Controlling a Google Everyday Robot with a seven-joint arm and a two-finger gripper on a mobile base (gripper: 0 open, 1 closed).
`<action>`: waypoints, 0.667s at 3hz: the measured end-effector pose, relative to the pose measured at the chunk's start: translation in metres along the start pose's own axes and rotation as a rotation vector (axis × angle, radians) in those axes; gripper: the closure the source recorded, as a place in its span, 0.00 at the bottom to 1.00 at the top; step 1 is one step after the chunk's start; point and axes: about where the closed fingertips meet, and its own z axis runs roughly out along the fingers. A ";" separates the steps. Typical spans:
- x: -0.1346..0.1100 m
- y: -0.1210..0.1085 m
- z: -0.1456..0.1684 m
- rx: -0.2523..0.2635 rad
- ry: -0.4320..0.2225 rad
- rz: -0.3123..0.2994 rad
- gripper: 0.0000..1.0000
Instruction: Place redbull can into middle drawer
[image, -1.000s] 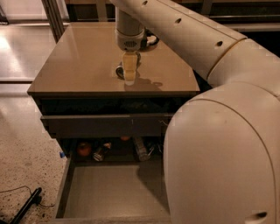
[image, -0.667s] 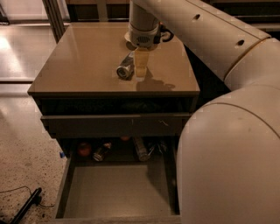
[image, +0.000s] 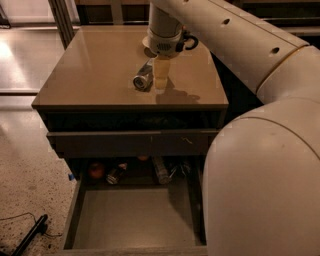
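The redbull can (image: 143, 78) is a slim shiny silver can lying on its side on the cabinet top (image: 95, 70), its end facing me. My gripper (image: 160, 82) hangs tilted down from the white arm, just to the right of the can and close against it, low over the top. The middle drawer (image: 135, 222) stands pulled out below, with a flat grey floor and low side walls. The can is outside the drawer.
A closed drawer front (image: 125, 142) sits just under the cabinet top. At the back of the open drawer lie an orange-red object (image: 96, 170) and two other cans (image: 116, 174) (image: 161, 171). My white arm body (image: 265, 180) fills the right side. A black cable (image: 30, 235) lies on the floor at left.
My gripper has moved from over the can to its right side. The can, partly hidden before, now shows lying on its side on the cabinet top.
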 end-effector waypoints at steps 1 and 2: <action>-0.003 -0.010 0.017 -0.008 -0.041 0.000 0.00; -0.003 -0.010 0.017 -0.008 -0.041 0.000 0.00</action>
